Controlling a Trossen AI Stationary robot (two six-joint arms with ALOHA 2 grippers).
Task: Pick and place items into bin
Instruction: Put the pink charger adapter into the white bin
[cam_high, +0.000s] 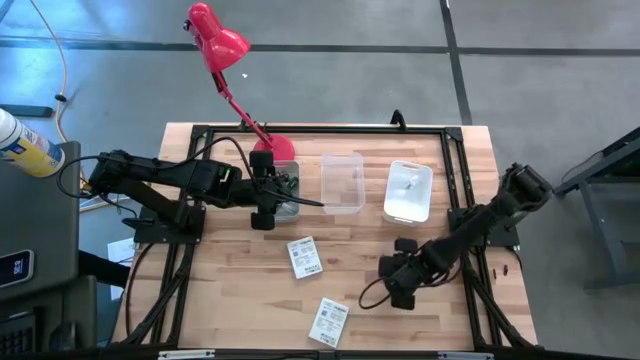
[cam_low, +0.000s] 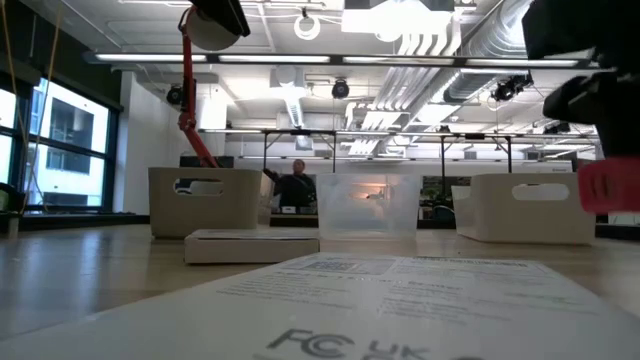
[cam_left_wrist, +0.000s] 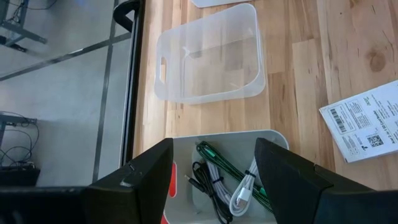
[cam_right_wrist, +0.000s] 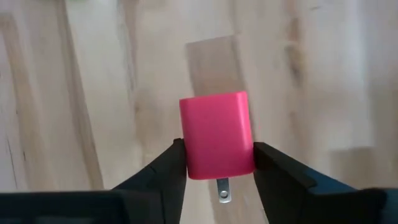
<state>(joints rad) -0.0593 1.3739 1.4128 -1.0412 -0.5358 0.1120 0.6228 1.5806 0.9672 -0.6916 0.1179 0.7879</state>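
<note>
Pink cube (cam_right_wrist: 217, 135): glossy, smooth-sided block with a metal prong on one face, pinched between the right gripper (cam_high: 400, 287) fingers above bare wood. White bin (cam_high: 408, 192) lies beyond it, toward the table's far edge. Left gripper (cam_left_wrist: 214, 163) hangs spread over the grey bin (cam_left_wrist: 273, 138) holding cables.

We saw even, bright overhead light, with ceiling strip lights (cam_low: 330, 60) glaring in the low view. There the printed card (cam_low: 400, 300) lay close and blurred. The right wrist view was soft; the wooden table (cam_right_wrist: 93, 93) looked smeared.
</note>
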